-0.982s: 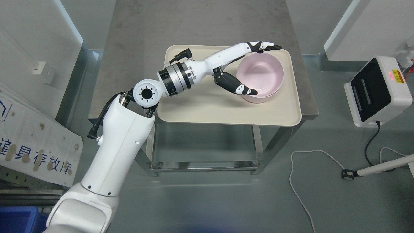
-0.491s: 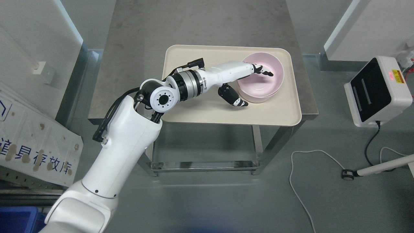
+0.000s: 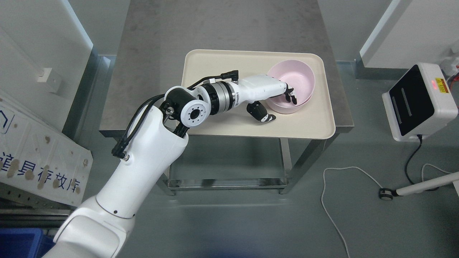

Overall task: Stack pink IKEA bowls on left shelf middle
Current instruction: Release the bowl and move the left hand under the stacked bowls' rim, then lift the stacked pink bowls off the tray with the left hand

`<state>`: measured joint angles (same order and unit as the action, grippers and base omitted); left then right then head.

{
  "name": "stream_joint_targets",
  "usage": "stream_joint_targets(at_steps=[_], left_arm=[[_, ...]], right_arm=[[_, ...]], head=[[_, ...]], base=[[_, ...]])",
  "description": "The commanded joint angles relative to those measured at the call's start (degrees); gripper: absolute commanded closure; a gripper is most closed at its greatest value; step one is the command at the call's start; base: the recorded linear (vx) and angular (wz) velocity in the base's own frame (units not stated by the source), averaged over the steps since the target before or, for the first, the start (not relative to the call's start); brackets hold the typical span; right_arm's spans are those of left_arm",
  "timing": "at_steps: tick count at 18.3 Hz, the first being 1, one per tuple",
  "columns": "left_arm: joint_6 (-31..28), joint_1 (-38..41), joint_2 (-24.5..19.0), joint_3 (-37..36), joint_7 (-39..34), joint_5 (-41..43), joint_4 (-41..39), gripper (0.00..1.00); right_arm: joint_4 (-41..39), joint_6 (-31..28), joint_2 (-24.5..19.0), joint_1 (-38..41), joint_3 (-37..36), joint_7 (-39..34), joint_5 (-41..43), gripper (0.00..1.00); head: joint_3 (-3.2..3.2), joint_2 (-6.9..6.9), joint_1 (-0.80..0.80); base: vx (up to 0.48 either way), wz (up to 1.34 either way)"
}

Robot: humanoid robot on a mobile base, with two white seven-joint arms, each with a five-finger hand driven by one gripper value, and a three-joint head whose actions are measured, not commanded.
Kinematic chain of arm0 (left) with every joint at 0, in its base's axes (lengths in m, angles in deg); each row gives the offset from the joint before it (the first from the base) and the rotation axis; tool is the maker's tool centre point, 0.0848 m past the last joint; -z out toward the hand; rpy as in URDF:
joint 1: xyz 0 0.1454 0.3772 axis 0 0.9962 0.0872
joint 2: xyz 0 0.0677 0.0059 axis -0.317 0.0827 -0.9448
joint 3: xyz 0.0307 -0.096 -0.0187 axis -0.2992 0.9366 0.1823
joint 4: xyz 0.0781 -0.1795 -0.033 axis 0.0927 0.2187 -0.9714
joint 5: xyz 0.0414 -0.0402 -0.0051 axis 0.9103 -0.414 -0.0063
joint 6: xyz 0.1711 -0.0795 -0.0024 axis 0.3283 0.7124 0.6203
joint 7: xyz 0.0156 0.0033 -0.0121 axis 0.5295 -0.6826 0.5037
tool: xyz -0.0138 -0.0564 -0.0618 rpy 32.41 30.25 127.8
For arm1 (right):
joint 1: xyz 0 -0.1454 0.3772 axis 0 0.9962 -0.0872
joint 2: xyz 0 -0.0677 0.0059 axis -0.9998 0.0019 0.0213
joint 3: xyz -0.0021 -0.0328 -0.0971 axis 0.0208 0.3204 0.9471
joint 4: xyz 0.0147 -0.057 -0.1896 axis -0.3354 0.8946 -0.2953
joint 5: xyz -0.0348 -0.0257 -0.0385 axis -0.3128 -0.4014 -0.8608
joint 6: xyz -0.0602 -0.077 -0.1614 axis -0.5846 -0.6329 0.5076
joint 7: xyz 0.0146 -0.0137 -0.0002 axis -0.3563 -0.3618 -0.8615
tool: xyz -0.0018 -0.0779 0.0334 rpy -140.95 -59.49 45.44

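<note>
The bowl (image 3: 292,86) is straddled at its near rim by the left hand (image 3: 276,98) but not yet pinched or lifted from the tray (image 3: 222,64); shelving is left.

Single head view, high up, looking steeply down on the steel table (image 3: 222,32), which fills the upper middle of the frame at mid distance. The cream tray (image 3: 222,122) sits at the table's near edge; floor shows below and beside the table. The left arm (image 3: 143,157) enters from lower left toward the table.
</note>
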<state>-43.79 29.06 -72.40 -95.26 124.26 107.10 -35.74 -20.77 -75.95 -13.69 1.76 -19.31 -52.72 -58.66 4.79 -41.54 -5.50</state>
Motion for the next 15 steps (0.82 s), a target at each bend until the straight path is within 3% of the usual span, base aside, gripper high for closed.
stream_joint_targets(at_steps=[1,7,10,15], left_arm=[[2.1,-0.3,-0.2,0.6,0.2,2.0,1.2,0.75],[6.2,-0.3,-0.2,5.2,0.0,1.9,1.8,0.99],[8.2,-0.6,-0.2,10.2,-1.4,1.2,1.6,0.99],[16.2,-1.5,-0.2,20.5,-0.9,-2.7,0.9,0.99]], right_arm=[[0.0,0.0,1.0,0.0,-0.5,0.0,-0.4,0.0],[0.0,0.0,1.0,0.0,-0.5,0.0,-0.4,0.0],[0.0,0.0,1.0,0.0,-0.6,0.0,-0.4,0.0],[0.0,0.0,1.0,0.0,-0.6,0.0,-0.4,0.0]], head=[[0.0,0.0,0.0],[0.0,0.0,0.0],[0.0,0.0,0.0],[0.0,0.0,0.0]], base=[[0.0,0.0],[0.0,0.0],[0.0,0.0],[-0.001,0.0]])
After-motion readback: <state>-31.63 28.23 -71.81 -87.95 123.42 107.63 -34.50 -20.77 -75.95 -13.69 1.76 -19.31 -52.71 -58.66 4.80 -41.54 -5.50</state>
